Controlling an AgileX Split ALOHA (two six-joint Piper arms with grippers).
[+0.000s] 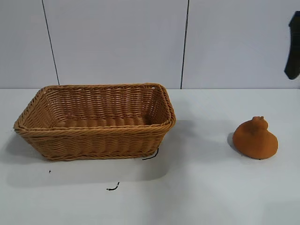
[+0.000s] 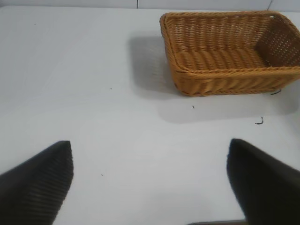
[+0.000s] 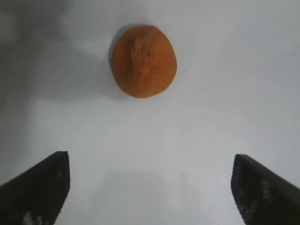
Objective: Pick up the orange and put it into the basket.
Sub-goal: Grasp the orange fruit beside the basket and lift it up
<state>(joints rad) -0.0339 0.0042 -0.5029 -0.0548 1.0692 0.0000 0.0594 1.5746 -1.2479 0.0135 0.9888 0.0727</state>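
Note:
The orange, a burnt-orange lump with a knobby top, lies on the white table at the right. It shows in the right wrist view ahead of my open, empty right gripper, which hangs above the table short of it. A dark part of the right arm shows at the exterior view's right edge. The wicker basket stands at the left, empty. My left gripper is open and empty, well away from the basket; it is out of the exterior view.
Small black marks lie on the table in front of the basket, with one by its corner. A white panelled wall stands behind the table.

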